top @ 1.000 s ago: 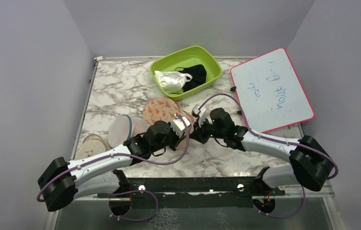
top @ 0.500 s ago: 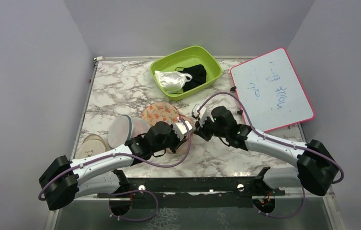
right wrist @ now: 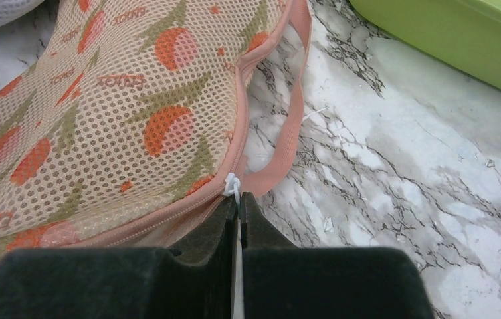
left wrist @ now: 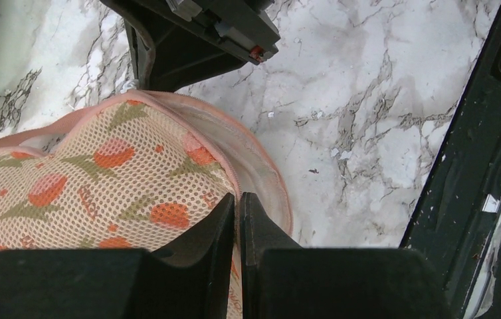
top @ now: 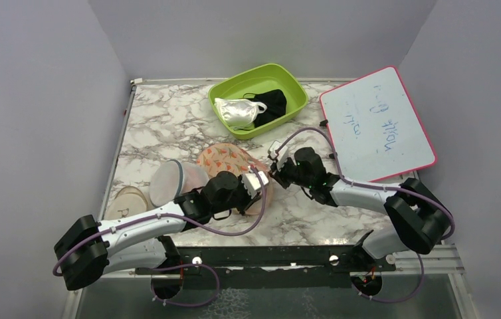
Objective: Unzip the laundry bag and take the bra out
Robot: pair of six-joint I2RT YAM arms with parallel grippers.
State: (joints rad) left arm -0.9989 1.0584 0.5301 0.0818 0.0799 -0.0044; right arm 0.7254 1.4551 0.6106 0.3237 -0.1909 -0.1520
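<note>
The laundry bag [top: 224, 158] lies mid-table, peach mesh with red-orange flowers and pink edging; it also shows in the left wrist view [left wrist: 95, 179] and the right wrist view [right wrist: 115, 113]. My left gripper [left wrist: 238, 199] is shut on the bag's pink zipper edge at its near right rim [top: 261, 189]. My right gripper [right wrist: 240, 199] is shut on the white zipper pull [right wrist: 232, 186] at the bag's right side, beside a pink loop strap [right wrist: 288, 143]. The zipper looks open between my grippers. The bra is hidden.
A green tub [top: 286, 80] at the back holds a shiny white garment [top: 238, 111] and black cloth [top: 274, 103]. A round whitish mesh dome [top: 168, 183] sits left of the bag. A pink-framed whiteboard [top: 377, 123] lies right.
My right gripper has moved away along the bag's right edge with the zipper pull. My left gripper has shifted slightly toward me on the bag's rim.
</note>
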